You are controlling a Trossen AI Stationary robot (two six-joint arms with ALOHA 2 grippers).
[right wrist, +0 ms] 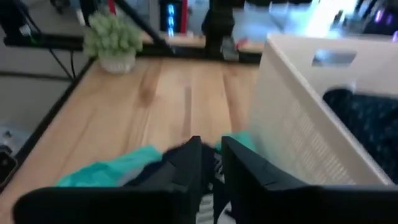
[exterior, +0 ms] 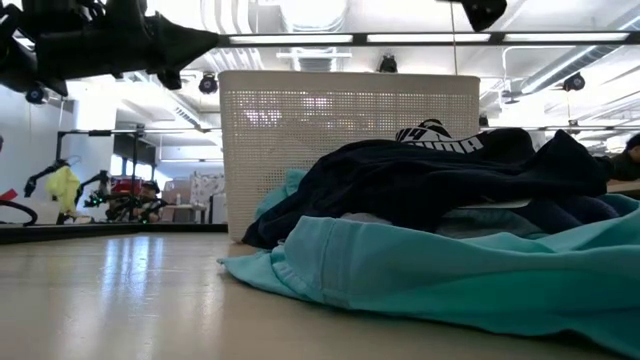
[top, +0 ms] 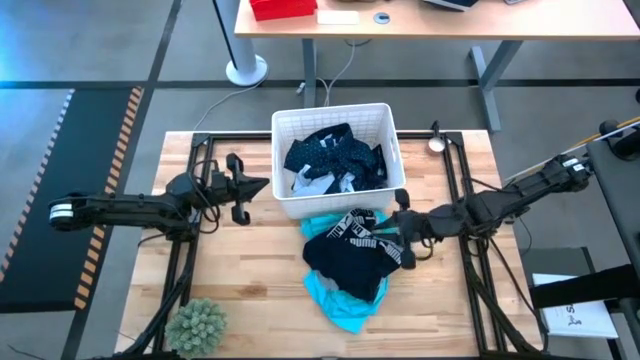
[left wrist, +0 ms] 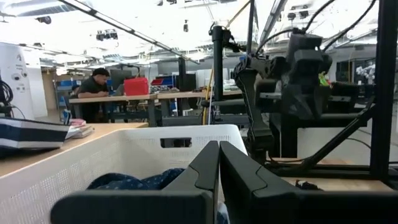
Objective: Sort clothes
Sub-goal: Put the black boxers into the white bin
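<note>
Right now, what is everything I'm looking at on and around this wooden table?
white slotted plastic basket: one, white, table's far middle
navy patterned garment: one, navy, inside the basket
black garment with white lettered waistband: one, black, in front of the basket
turquoise garment: one, turquoise, under the black one
fuzzy green plant ball: one, green, near left corner
person: one, seated at a far desk
left gripper: dark, shut, left of the basket
right gripper: dark, slightly parted, over the black garment
</note>
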